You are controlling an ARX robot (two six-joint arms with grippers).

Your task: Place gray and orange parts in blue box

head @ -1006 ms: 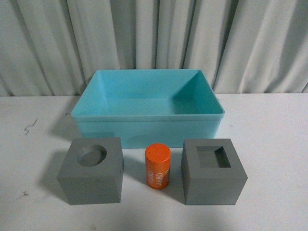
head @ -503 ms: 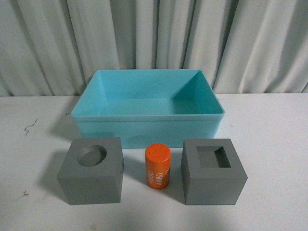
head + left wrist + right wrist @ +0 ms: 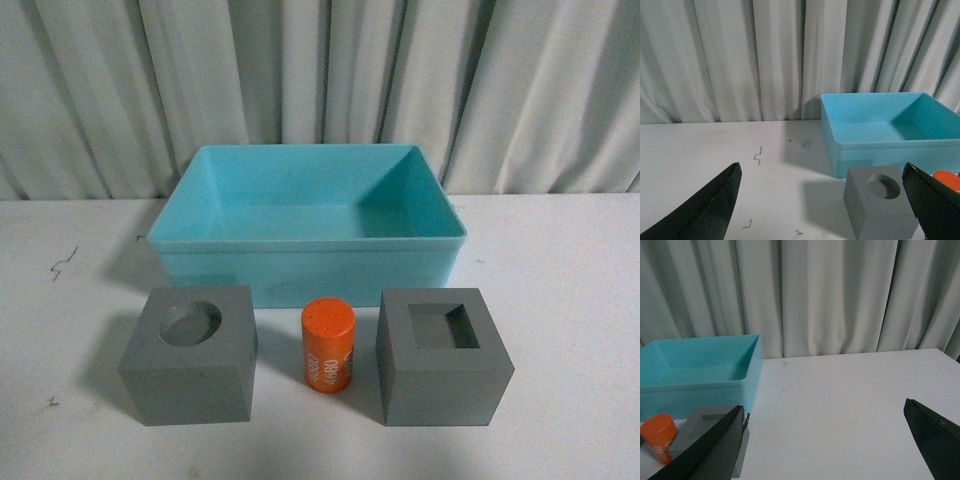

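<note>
Small orange cylinder with white digits has not turned where it stands since a second ago (digits face the same way); cubes and bin unchanged. It stands on the white table, between the matte gray cube with round recess and the matte gray cube with square recess, touching neither. All three sit outside the light-blue rimmed plastic bin, just in front of it. My left gripper and right gripper are both spread wide, holding nothing.

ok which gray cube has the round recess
The gray cube on the left of the orange cylinder; its top recess is round, while the right cube has a square one.
</note>
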